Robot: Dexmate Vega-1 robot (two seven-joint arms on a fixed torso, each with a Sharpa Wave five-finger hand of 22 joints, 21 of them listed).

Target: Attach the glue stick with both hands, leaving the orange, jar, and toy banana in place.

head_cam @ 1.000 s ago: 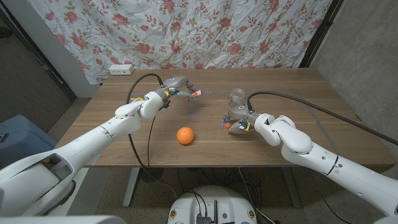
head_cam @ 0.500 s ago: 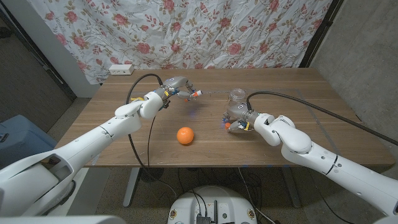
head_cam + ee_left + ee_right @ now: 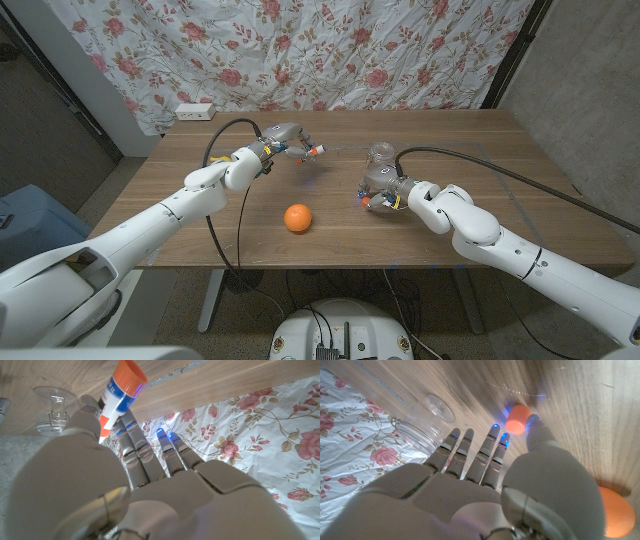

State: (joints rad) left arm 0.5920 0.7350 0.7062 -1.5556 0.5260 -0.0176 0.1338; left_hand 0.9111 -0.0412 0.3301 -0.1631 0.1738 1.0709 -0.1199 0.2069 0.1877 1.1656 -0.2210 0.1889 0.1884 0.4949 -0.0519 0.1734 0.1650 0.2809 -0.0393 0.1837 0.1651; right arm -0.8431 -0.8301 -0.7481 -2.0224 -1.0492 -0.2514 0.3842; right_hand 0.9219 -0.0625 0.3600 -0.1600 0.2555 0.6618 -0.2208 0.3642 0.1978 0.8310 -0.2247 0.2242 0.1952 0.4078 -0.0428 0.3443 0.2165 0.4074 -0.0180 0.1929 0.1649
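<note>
The glue stick [image 3: 311, 151] was held above the surface [image 3: 500, 190] in the left robot hand [image 3: 283, 139], over the far left-centre part; its white end pointed toward the jar. In the left wrist view the glue stick [image 3: 120, 395] was pinched between the thumb and fingers [image 3: 131, 435], white body with blue print and orange end projecting beyond the left robot hand [image 3: 150, 490].

The right robot hand [image 3: 385, 190] was low over the surface just in front of the jar [image 3: 380, 157], with a small orange cap [image 3: 368, 201] at its fingertips. In the right wrist view the cap [image 3: 517, 419] lay between the thumb tip and the fingers [image 3: 490, 450] of the right robot hand [image 3: 485, 495]; whether it was actually gripped cannot be told.

The clear jar [image 3: 422, 422] stood just beyond those fingers, between the two robot hands and nearest to the right one. The orange [image 3: 297, 218] rested on the surface nearer the front edge, well apart from both robot hands; it also showed at the edge of the right wrist view [image 3: 615, 510]. A white power strip [image 3: 194, 111] lay at the far left corner, before a floral curtain [image 3: 320, 50].
</note>
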